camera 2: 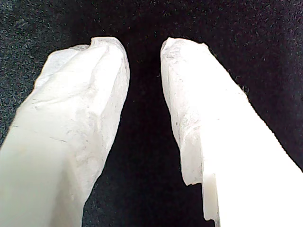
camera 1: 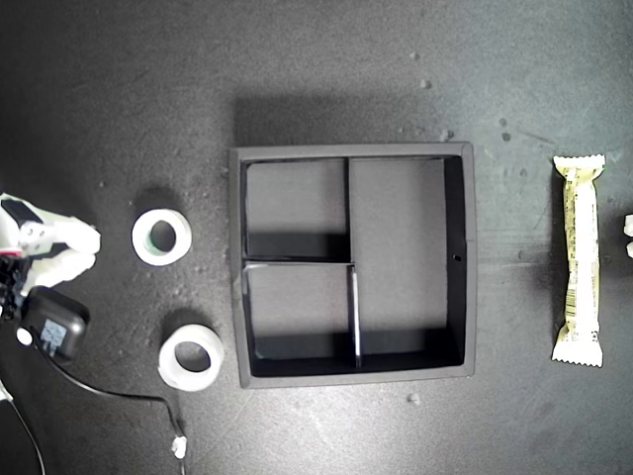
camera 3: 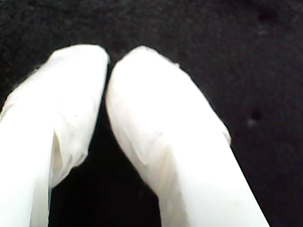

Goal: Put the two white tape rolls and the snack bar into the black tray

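**A:** so where was everything at that point?

**B:** the big square black plastic tray (camera 1: 470, 257) w/ raised walls sat mid-table on the dark speckled surface (camera 1: 326, 69). It had 2 small square compartments on the exterior view's left side and one long one on the exterior view's right. Both small white ring-shaped tape rolls were outside it, off the tray's side toward the exterior view's left. The first roll (camera 1: 161, 258) was further up in that view. The second roll (camera 1: 166, 361) was lower and just beside the tray wall, not touching afaict. The long snack bar in the pale yellow-green and white crimped wrapper (camera 1: 580, 262) lay flat on the other side, well apart from the tray and running parallel to its wall.

**A:** and the grippers?

**B:** the first gripper (camera 2: 142, 52) had its white fingers spread w/ a clear gap, and only dark table showed between them. The second gripper (camera 3: 108, 61) was pinched nearly closed, tips almost meeting, gripping nothing.

**A:** which arm was which tho?

**B:** couldn't tell tbh, both wrist cams showed just black surface. One white arm (camera 1: 49, 242) sat at the exterior view's left edge near the first roll, w/ a black boxy adapter (camera 1: 54, 327) and its cable below it. A sliver of white (camera 1: 629, 236) poked in at the exterior view's right edge, near the bar.
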